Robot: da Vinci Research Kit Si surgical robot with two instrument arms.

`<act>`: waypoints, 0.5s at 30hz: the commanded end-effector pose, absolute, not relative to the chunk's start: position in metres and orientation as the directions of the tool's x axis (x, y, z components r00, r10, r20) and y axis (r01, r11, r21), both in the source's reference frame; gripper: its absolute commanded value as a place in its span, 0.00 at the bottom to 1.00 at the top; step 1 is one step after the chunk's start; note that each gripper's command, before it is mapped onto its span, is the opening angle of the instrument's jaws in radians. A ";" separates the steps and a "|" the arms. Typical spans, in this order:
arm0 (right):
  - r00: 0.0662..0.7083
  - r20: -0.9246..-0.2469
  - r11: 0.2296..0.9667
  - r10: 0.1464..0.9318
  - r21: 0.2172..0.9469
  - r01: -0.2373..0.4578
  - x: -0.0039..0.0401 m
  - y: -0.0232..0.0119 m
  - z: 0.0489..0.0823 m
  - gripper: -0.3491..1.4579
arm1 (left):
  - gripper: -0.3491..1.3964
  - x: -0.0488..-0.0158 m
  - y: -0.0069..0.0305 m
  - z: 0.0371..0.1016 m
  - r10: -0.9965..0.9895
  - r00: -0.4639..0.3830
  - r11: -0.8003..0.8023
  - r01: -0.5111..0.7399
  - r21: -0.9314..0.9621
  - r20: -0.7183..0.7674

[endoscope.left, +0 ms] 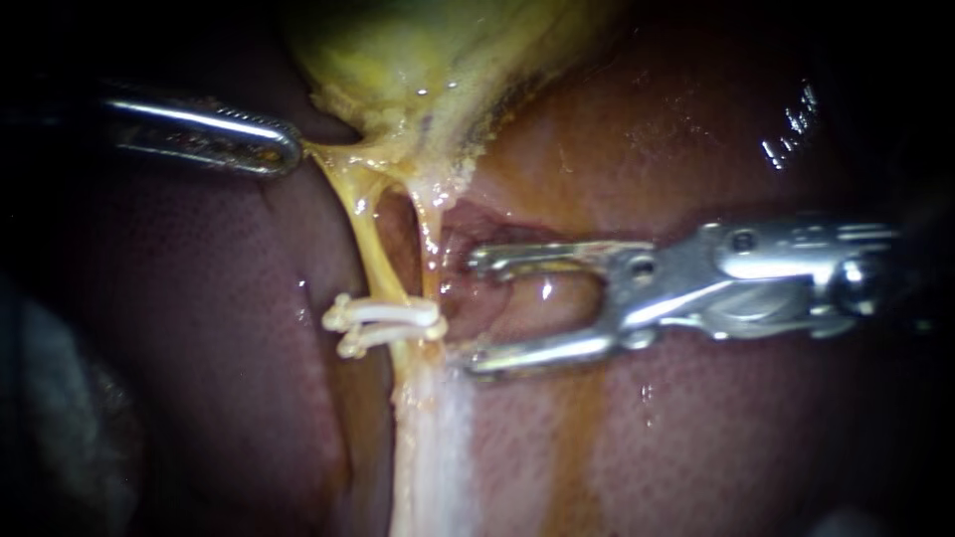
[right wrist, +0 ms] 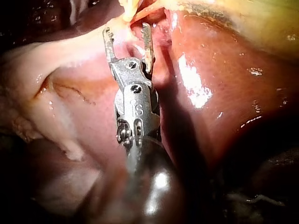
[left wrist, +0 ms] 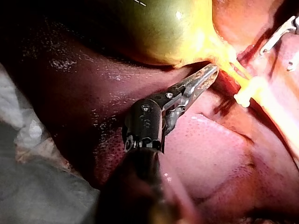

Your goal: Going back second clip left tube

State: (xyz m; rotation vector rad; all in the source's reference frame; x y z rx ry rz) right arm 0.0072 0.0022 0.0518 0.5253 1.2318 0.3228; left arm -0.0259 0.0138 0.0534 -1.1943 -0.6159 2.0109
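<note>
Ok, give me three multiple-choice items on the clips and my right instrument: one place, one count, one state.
1. Relative to the silver right instrument, where do the small white plastic clips sit? A between its jaws; B across the pale yellow tube, just beyond its jaws' tips; C loose, off the tube.
2. How many white clips show? A one; B two; C four.
3. The right instrument's jaws are: A open, empty; B shut on the tube; C shut on a clip.
Answers: 1 B, they cross the tube ahead of the tips; 2 B, two white bars lie side by side; 3 A, a wide gap, nothing gripped.
</note>
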 end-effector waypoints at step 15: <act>0.441 -0.767 0.841 0.466 0.539 0.049 0.0028 0.0020 0.0512 0.47 | 0.00 -0.0273 0.0130 0.0550 0.763 -0.326 -0.645 -0.329 -0.690 -0.558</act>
